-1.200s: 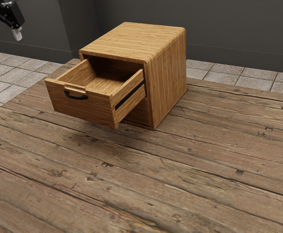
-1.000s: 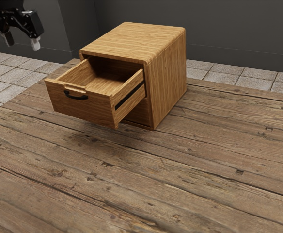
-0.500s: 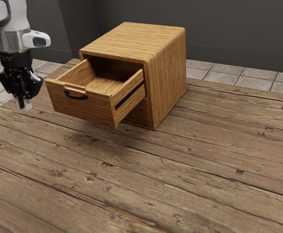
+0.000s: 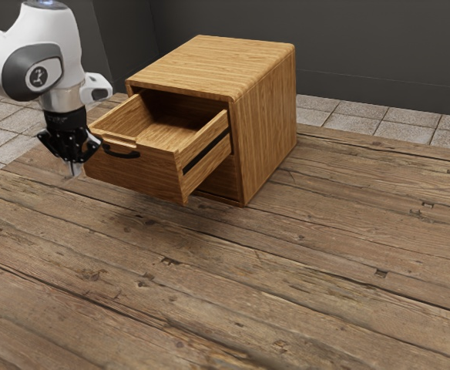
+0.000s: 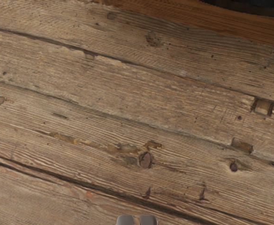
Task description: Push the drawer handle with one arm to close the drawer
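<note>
My gripper (image 4: 73,169) hangs pointing down at the exterior view's left, in front of the left end of the drawer front (image 4: 144,176), with its fingers together and nothing between them. Its two tips, the gripper (image 5: 137,220), sit side by side in the wrist view. The upper drawer stands pulled out of the wooden cabinet (image 4: 267,116). Its black curved handle (image 4: 123,153) is just to the exterior view's right of the hand; whether they touch I cannot tell. In the wrist view are the dark handle (image 5: 254,6) and the wooden drawer front (image 5: 184,8).
The cabinet stands on a plank table (image 4: 248,270). Inside the pulled-out drawer, the bare floor (image 4: 159,135) is visible. Behind the cabinet rises a dark wall (image 4: 364,54), with pale tiles (image 4: 348,121) along its foot.
My hand has come down and toward the exterior view's right, to the drawer's left front corner. The fingers, apart one second ago, have come together. Drawer and cabinet have not moved.
</note>
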You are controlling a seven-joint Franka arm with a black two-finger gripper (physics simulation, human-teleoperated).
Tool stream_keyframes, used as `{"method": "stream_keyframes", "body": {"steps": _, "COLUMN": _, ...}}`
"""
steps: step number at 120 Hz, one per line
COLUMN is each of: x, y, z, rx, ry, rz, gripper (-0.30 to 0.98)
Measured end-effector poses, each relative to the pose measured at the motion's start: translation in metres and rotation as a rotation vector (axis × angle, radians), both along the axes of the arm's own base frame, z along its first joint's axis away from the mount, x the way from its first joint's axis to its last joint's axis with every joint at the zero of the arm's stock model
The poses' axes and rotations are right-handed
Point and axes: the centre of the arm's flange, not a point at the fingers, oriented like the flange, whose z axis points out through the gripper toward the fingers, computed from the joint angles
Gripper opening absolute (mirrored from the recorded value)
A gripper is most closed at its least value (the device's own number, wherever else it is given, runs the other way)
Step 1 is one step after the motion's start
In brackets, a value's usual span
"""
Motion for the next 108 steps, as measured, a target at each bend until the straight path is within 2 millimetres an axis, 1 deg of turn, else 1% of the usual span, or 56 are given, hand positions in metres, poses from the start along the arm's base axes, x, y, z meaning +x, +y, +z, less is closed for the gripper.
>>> {"method": "stream_keyframes", "body": {"steps": 19, "x": 0.017, "y": -0.007, "z": -0.002, "rx": 0.014, "ry": -0.067, "rz": -0.006, "gripper": -0.1}}
{"method": "stream_keyframes", "body": {"steps": 25, "x": 0.019, "y": -0.009, "z": -0.001, "rx": 0.014, "ry": -0.082, "rz": -0.008, "gripper": -0.1}}
{"method": "stream_keyframes", "body": {"steps": 48, "x": 0.026, "y": -0.029, "z": 0.003, "rx": 0.015, "ry": -0.12, "rz": -0.034, "gripper": -0.1}}
{"method": "stream_keyframes", "body": {"steps": 63, "x": 0.039, "y": -0.03, "z": 0.005, "rx": 0.027, "ry": -0.135, "rz": -0.035, "gripper": -0.1}}
{"method": "stream_keyframes", "body": {"steps": 84, "x": 0.05, "y": -0.032, "z": -0.005, "rx": 0.037, "ry": -0.139, "rz": -0.043, "gripper": -0.1}}
{"method": "stream_keyframes", "body": {"steps": 108, "x": 0.063, "y": -0.028, "z": -0.019, "rx": 0.057, "ry": -0.159, "rz": -0.056, "gripper": -0.1}}
